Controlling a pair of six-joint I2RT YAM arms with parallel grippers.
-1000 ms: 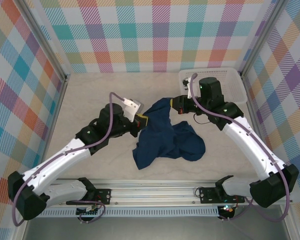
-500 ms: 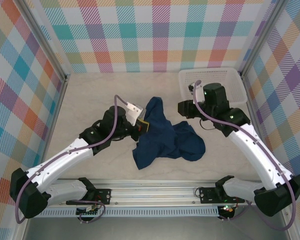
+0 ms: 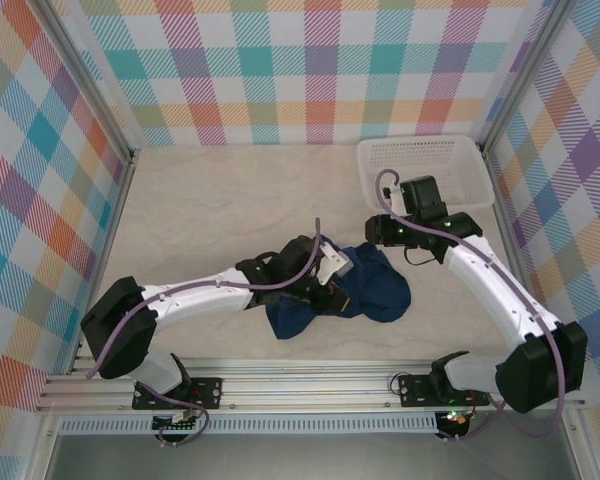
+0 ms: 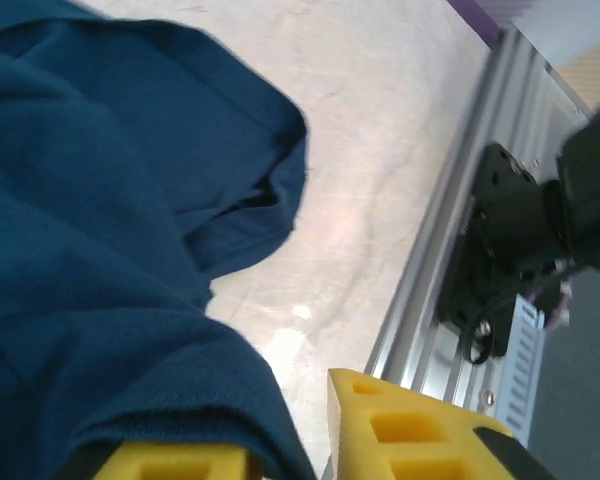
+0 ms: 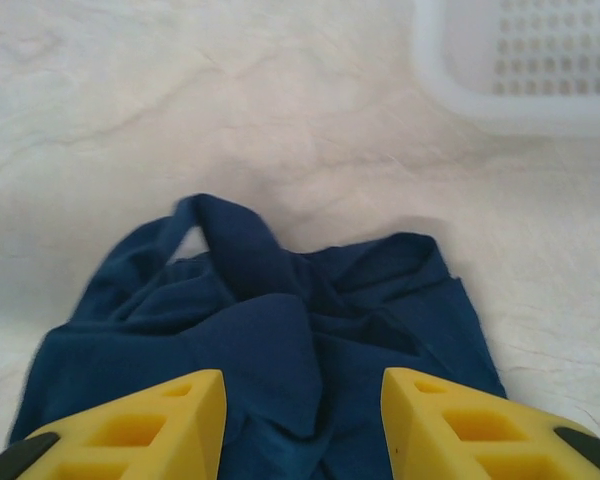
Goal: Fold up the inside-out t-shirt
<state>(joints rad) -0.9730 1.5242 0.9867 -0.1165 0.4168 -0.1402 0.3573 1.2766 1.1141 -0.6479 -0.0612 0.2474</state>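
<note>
From above, we see the crumpled dark navy cloth t-shirt [image 3: 375, 290] bunched on the pale marbled counter [image 3: 200, 200], its longer side running left to right, with the left pincer [image 3: 330, 293] on its near-left part and the right pincer [image 3: 373, 228] just beyond its far edge. At the left wrist, a fold sits between narrowly set yellow fingers [image 4: 400, 435], which are opening. At the right wrist, wide, empty fingers [image 5: 130, 430] straddle the heap, directly ahead and below.
</note>
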